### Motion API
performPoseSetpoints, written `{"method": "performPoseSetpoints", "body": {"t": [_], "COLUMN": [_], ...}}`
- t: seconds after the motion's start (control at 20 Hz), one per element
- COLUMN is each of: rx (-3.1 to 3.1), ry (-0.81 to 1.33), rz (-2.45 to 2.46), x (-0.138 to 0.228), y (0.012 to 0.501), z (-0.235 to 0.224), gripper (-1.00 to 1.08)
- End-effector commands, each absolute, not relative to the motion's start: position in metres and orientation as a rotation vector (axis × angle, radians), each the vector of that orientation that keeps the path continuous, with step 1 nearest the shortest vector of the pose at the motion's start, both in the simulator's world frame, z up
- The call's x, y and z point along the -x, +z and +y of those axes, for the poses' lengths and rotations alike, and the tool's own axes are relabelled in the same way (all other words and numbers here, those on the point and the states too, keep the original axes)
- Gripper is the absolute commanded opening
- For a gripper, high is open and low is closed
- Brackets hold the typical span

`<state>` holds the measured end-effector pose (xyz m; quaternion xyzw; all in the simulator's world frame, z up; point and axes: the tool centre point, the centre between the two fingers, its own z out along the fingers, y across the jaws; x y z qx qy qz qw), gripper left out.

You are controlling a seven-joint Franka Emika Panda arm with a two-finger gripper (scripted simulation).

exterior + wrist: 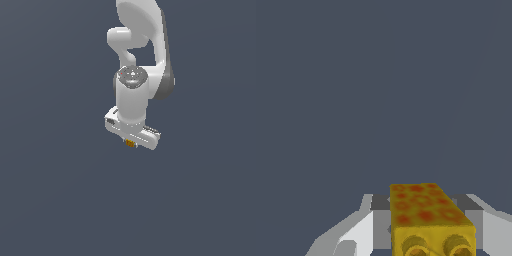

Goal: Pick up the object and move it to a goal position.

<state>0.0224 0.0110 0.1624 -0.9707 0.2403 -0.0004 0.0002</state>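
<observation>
The object (426, 212) is a yellow-gold block with orange-red mottled spots and two round studs on its near face. In the wrist view it sits between the white and grey fingers (378, 227), which press on both its sides. In the exterior view only a tiny yellow speck of the object (130, 143) shows under the white hand of the arm. My gripper (131, 142) is shut on it, pointing down from the upright white arm. The fingertips themselves are hidden under the hand in the exterior view.
A plain dark grey-blue ground (60, 190) fills both views. The white arm (137, 60) reaches down from the top of the exterior view. No other thing shows.
</observation>
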Motion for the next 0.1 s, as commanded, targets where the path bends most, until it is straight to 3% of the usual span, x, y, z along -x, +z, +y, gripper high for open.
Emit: {"method": "performPoseSetpoints", "body": {"t": [0.0,0.05], "rx": [3.05,3.05], "ry": [0.0,0.0], "rz": [0.756,0.756], "x": [-0.021,-0.0209], "y": [0.1665,0.1668], "z": [0.0136,0.0138], "gripper": [-1.0,-1.0]}}
